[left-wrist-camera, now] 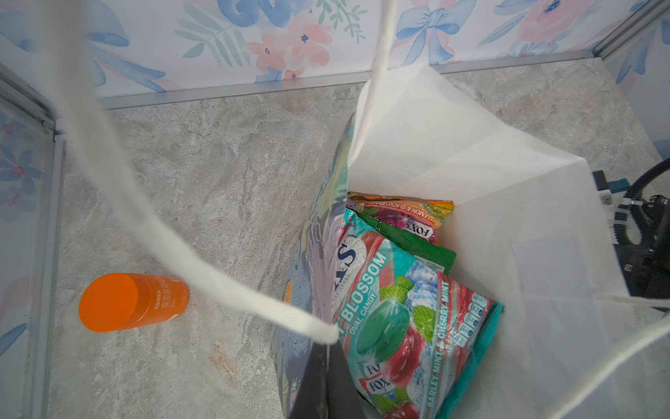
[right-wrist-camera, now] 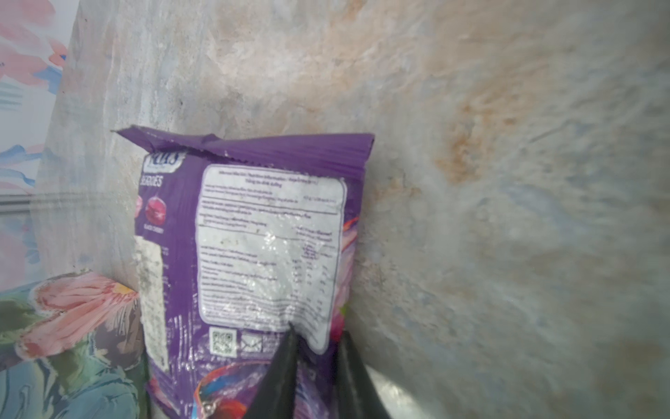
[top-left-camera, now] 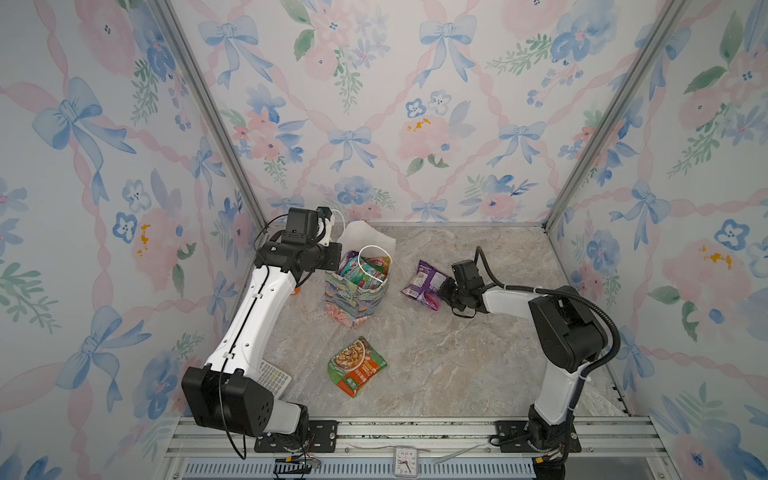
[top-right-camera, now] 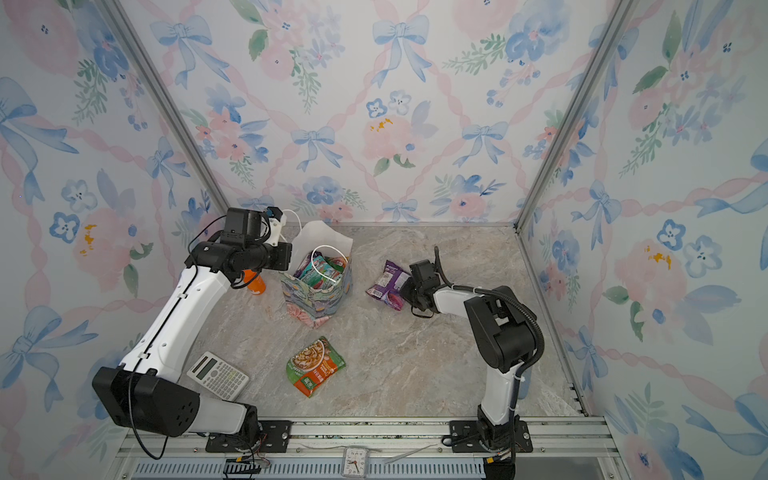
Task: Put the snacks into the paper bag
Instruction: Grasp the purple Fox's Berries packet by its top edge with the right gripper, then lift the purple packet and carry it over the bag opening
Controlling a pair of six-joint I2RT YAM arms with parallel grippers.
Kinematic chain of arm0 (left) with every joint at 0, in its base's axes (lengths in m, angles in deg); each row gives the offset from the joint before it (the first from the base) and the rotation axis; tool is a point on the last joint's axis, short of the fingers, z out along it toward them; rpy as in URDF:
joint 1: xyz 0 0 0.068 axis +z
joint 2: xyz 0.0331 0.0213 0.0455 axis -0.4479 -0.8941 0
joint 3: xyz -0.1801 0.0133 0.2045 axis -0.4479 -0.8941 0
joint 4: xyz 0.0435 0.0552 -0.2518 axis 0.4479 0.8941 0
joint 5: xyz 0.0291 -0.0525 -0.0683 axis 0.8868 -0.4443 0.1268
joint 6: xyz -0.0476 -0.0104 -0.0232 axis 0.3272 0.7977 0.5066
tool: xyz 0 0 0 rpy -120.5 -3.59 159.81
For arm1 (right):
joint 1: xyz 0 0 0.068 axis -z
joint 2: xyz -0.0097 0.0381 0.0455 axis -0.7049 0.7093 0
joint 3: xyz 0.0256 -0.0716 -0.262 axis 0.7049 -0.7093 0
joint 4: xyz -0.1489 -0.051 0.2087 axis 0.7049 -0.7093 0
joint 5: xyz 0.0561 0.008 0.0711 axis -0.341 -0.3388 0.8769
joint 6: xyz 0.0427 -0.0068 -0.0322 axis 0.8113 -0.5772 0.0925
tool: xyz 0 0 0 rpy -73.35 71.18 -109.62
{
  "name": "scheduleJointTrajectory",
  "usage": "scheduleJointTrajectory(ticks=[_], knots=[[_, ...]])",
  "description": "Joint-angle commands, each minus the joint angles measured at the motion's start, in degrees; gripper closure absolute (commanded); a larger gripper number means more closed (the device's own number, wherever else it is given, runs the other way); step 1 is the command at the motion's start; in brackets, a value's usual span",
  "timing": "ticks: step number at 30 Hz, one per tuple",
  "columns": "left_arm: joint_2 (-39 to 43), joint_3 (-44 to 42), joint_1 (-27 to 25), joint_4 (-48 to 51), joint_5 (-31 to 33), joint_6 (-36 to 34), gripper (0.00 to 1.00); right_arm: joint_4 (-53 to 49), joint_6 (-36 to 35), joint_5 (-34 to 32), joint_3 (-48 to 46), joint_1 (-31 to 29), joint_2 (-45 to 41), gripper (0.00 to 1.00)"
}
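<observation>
The floral paper bag [top-left-camera: 353,303] [top-right-camera: 311,305] stands upright at mid-table with several snacks inside, a teal mint packet [left-wrist-camera: 409,308] on top. My left gripper [left-wrist-camera: 328,362] [top-left-camera: 332,257] is shut on the bag's left wall beside a white cord handle [left-wrist-camera: 232,286]. A purple packet [top-left-camera: 422,282] [top-right-camera: 386,282] [right-wrist-camera: 253,235] is to the right of the bag, and my right gripper [right-wrist-camera: 317,348] [top-left-camera: 446,291] is closing on its right end. A green-orange noodle packet [top-left-camera: 356,365] [top-right-camera: 316,365] lies flat in front of the bag.
An orange-capped bottle [left-wrist-camera: 127,301] [top-right-camera: 255,282] stands left of the bag, under the left arm. A calculator [top-right-camera: 218,376] lies at the front left. A small clock [top-left-camera: 403,461] sits on the front rail. Floral walls close in three sides.
</observation>
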Motion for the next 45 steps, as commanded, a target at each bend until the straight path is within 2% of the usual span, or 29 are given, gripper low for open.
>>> scheduleJointTrajectory(ticks=[1, 4, 14, 21, 31, 32, 45], knots=[[2.0, -0.4, 0.0, -1.9, -1.6, -0.9, 1.00, -0.8, -2.3, -1.0, -0.1, 0.4, -0.4, 0.92], [2.1, -0.4, 0.0, -1.8, -1.5, -1.0, 1.00, -0.8, -4.8, -0.9, 0.4, 0.3, -2.6, 1.00], [2.3, -0.7, 0.0, -1.9, -1.1, -1.1, 1.00, -8.7, -14.0, -0.8, 6.6, -1.4, -10.8, 1.00], [2.3, -0.7, 0.1, -1.8, -1.3, -1.1, 1.00, -13.3, -16.8, -0.8, 11.2, -3.8, -14.7, 1.00], [2.6, -0.8, 0.0, -1.8, -1.5, -1.1, 1.00, -19.2, -20.5, -1.5, 18.9, -6.8, -17.8, 1.00], [2.6, -0.8, 0.0, -1.8, -1.5, -1.1, 1.00, -19.6, -22.5, -1.7, 19.9, -7.0, -18.1, 1.00], [2.5, -0.9, 0.0, -1.8, -2.1, -1.3, 1.00, -25.4, -29.1, -2.4, 38.5, -9.5, -16.3, 1.00]])
